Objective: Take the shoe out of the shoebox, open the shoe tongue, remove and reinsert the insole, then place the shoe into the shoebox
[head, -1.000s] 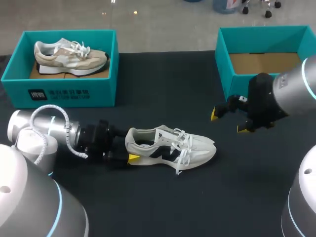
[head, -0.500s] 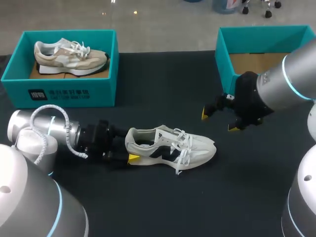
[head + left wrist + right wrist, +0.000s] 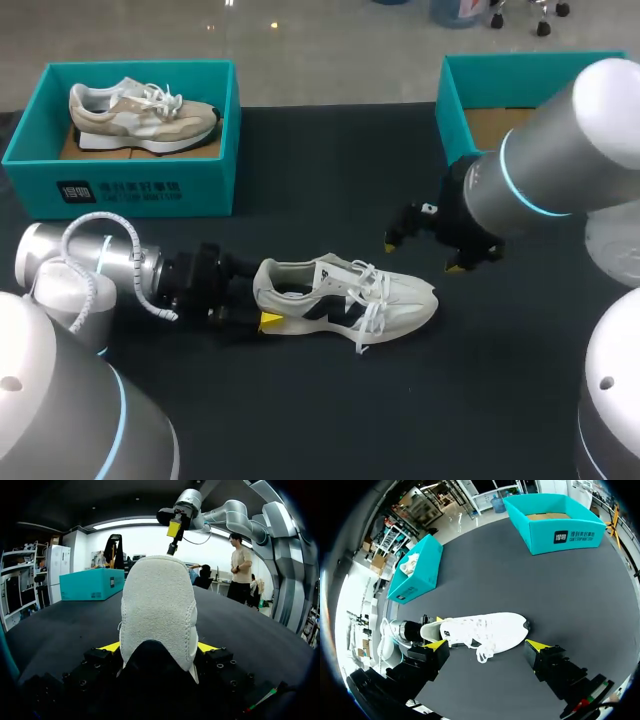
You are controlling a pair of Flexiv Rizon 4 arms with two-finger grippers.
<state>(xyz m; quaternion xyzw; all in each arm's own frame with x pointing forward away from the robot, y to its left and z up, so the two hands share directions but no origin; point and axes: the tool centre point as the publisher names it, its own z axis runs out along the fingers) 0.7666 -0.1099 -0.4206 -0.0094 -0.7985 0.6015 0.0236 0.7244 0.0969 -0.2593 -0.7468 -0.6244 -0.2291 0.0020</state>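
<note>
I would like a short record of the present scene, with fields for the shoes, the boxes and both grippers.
white shoe: upright on the table, outside both boxes
left gripper: shut on the white shoe's heel
right gripper: open, in the air near the white shoe's toe end
left shoebox: holds the beige shoe
right shoebox: no shoe visible inside

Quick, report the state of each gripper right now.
Left gripper: shut on the white shoe, at its heel.
Right gripper: open, holding nothing.
</note>
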